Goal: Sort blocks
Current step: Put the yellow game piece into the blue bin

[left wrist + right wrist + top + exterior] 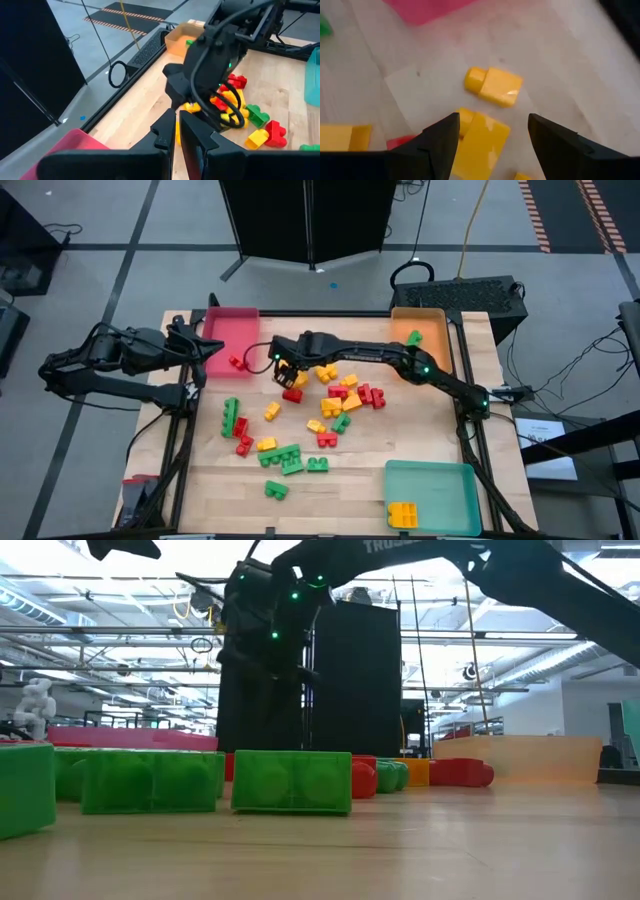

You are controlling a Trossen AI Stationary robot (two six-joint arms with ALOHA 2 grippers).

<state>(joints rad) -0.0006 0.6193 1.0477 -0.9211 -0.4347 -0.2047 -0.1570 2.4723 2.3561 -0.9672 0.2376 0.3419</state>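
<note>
The right gripper [490, 132], fingers spread, hovers over a yellow block [479, 145] just beside the red tray [228, 330]. Judging by looks: light, rigid, slick plastic; best pinched across its flat sides.

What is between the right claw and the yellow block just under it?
Nothing visible. The right claw is open above the yellow block, and only bare table shows between its fingers and the block.
</note>
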